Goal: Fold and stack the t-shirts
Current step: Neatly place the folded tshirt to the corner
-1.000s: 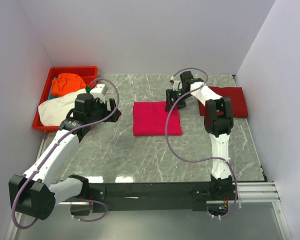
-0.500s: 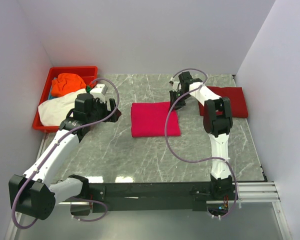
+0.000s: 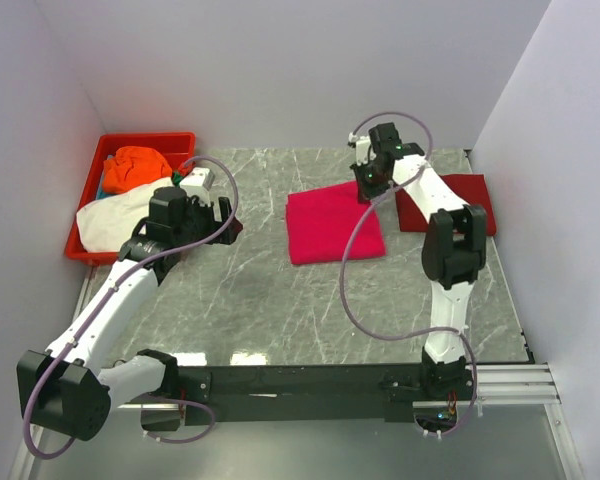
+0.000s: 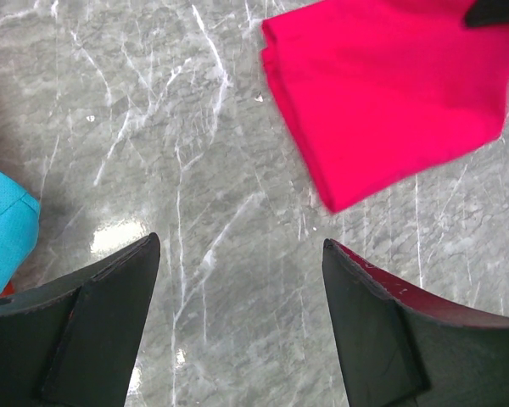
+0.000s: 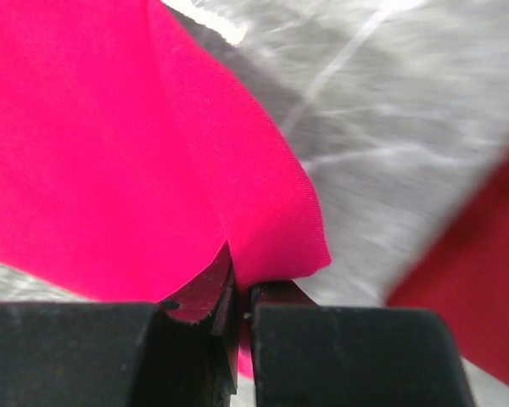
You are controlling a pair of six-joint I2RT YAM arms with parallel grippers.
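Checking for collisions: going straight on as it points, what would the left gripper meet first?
The left gripper would probably meet the bare table, short of the pink t-shirt; depth is unclear.

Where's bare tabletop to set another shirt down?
Free: near table strip between pink shirt and arm bases; gap between left gripper and pink shirt. Crowded: far right, where right gripper pinches pink shirt beside dark red shirt; red tray is heaped.

Grey white-veined table; red tray; pink-red t-shirt; dark red t-shirt; orange t-shirt; white t-shirt.
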